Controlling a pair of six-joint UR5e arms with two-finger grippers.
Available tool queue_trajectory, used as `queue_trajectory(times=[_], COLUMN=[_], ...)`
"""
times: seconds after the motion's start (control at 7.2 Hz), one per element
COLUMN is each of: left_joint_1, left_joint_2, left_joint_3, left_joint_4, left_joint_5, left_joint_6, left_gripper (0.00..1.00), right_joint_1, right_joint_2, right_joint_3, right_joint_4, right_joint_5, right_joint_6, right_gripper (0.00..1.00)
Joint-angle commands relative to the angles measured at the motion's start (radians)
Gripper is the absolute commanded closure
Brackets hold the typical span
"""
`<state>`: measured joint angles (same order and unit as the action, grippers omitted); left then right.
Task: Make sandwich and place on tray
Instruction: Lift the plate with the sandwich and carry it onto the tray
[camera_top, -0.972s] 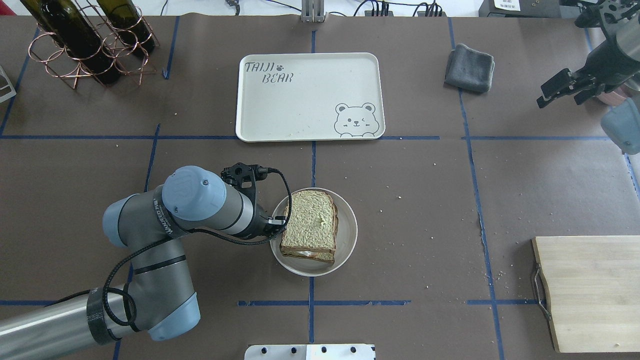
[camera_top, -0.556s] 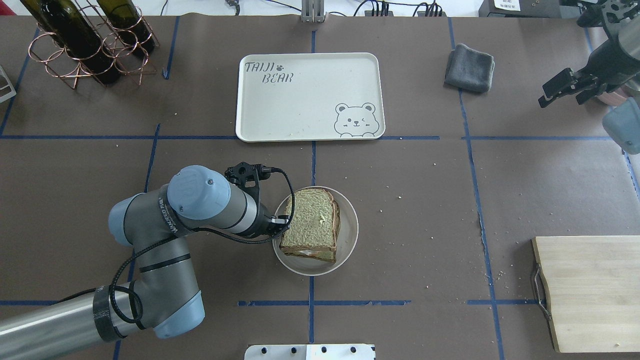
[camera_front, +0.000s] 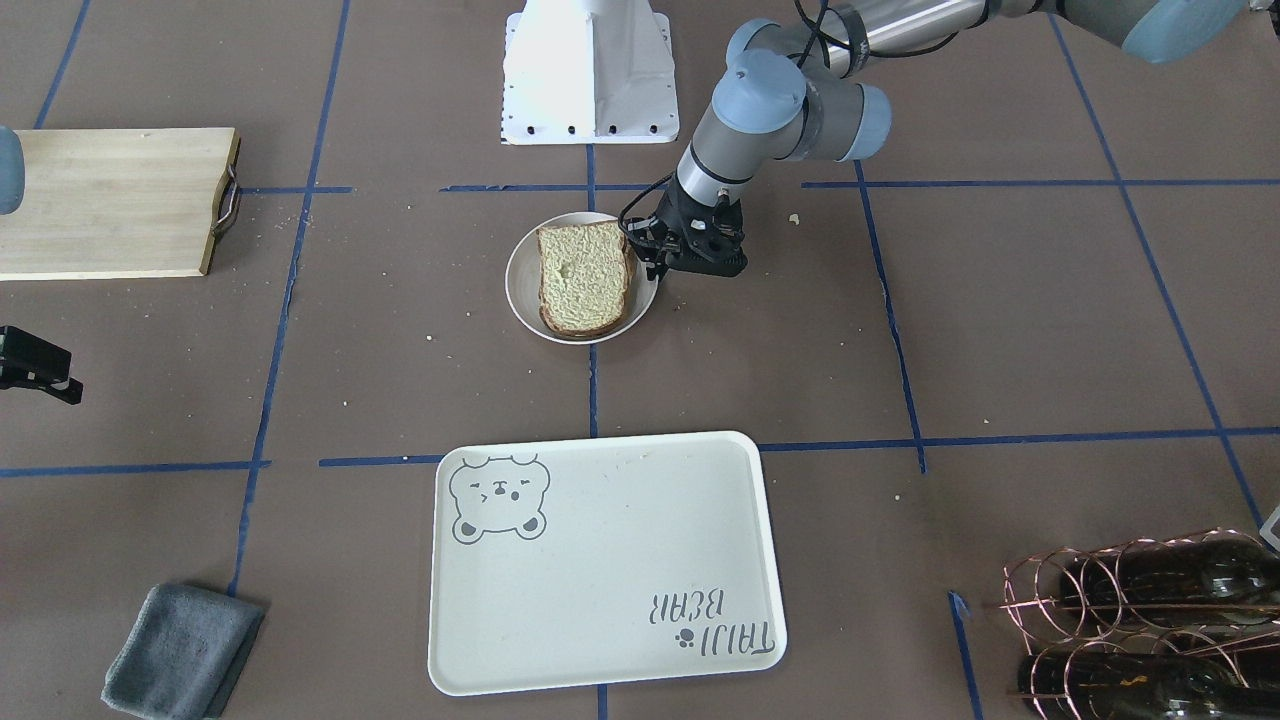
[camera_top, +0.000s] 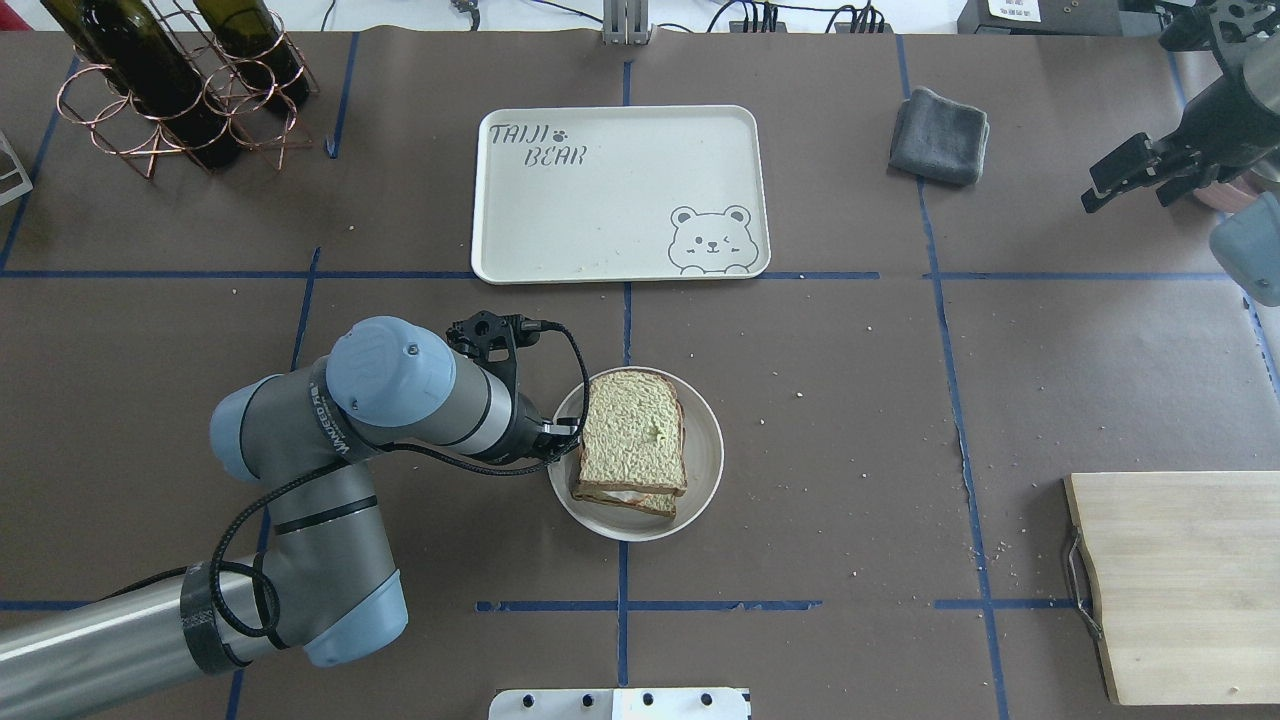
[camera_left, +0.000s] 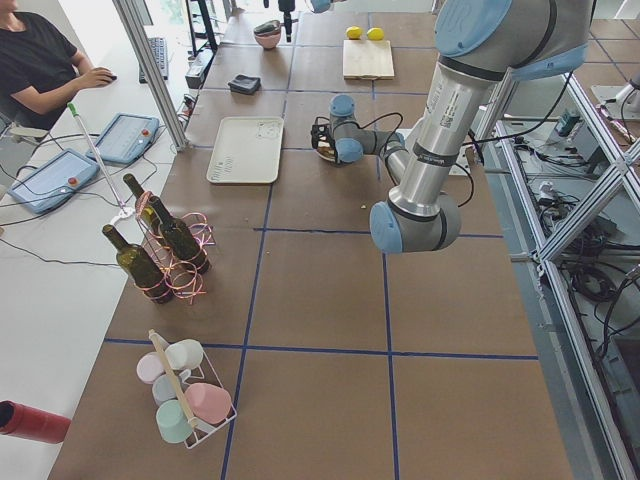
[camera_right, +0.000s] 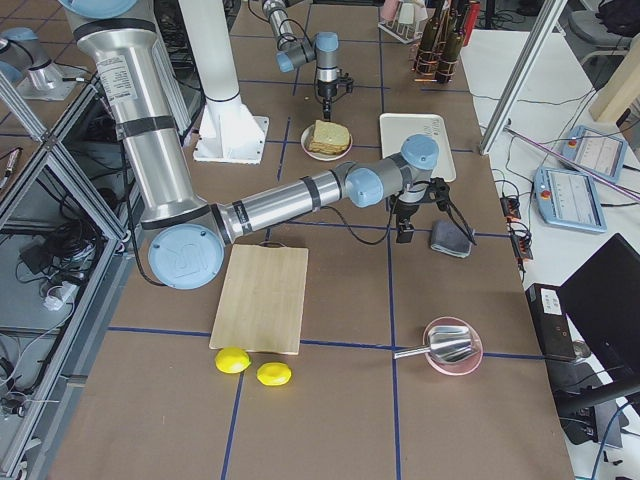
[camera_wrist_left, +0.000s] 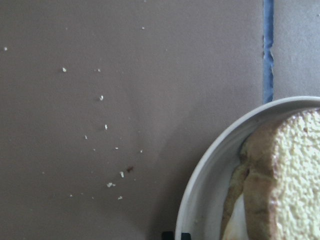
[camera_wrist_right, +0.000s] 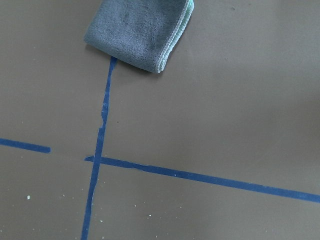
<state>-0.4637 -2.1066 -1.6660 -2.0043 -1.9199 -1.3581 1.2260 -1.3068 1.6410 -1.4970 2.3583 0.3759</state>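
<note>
The sandwich (camera_top: 633, 445), two grainy bread slices with egg white showing at the near edge, lies on a round off-white plate (camera_top: 703, 478) in mid-table. My left gripper (camera_top: 561, 441) is at the plate's left rim and is shut on it. The left wrist view shows the rim (camera_wrist_left: 210, 165) and the bread (camera_wrist_left: 295, 170). The front view shows the same gripper (camera_front: 655, 266) at the plate (camera_front: 520, 296) that bears the sandwich (camera_front: 583, 277). The cream bear tray (camera_top: 600, 210) lies bare beyond the plate. My right gripper (camera_top: 1135, 180) hangs open and empty at the far right.
A grey folded cloth (camera_top: 940, 135) lies right of the tray. A wooden cutting board (camera_top: 1190, 580) is at the near right. A copper rack with wine bottles (camera_top: 170, 80) stands at the far left. Two lemons (camera_right: 255, 367) and a pink bowl (camera_right: 452, 347) lie past the board.
The plate with the sandwich has slid slightly right and toward the tray, along with my left gripper. My right gripper has drifted a little to the right.
</note>
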Motion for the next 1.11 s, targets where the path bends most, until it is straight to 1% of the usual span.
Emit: queue_trajectory(times=[0.0, 0.14, 0.28, 0.42, 0.56, 0.69, 0.83, 0.97], left_joint_1=[-0.106, -0.148, -0.203, -0.243, -0.256, -0.276, -0.279, -0.279], left_joint_2=[-0.009, -0.024, -0.029, -0.058, -0.14, -0.183, -0.197, -0.216], left_joint_3=[-0.02, -0.018, -0.009, 0.032, 0.136, 0.202, 0.251, 0.337], left_joint_4=[0.004, 0.013, 0.016, 0.012, 0.003, -0.002, -0.025, -0.116], left_joint_5=[-0.138, -0.149, -0.149, -0.151, -0.151, -0.151, -0.149, -0.146], left_joint_6=[-0.003, -0.003, -0.027, -0.099, -0.23, -0.325, -0.413, -0.528], left_gripper=[1.0, 1.0, 1.0, 1.0, 1.0, 1.0, 1.0, 1.0], right_joint_1=[0.027, 0.049, 0.093, 0.134, 0.173, 0.209, 0.239, 0.239], right_joint_2=[-0.017, -0.032, -0.043, -0.051, -0.057, -0.072, -0.107, -0.115], right_joint_3=[-0.022, -0.045, -0.09, -0.13, -0.17, -0.182, -0.181, -0.178], right_joint_4=[-0.005, -0.005, -0.005, -0.008, -0.018, -0.019, -0.008, -0.003], right_joint_5=[-0.001, -0.007, -0.011, -0.017, -0.019, -0.021, -0.013, -0.022], right_joint_6=[-0.078, -0.122, -0.226, -0.315, -0.403, -0.425, -0.422, -0.416], right_gripper=[0.0, 0.0, 0.0, 0.0, 0.0, 0.0, 0.0, 0.0])
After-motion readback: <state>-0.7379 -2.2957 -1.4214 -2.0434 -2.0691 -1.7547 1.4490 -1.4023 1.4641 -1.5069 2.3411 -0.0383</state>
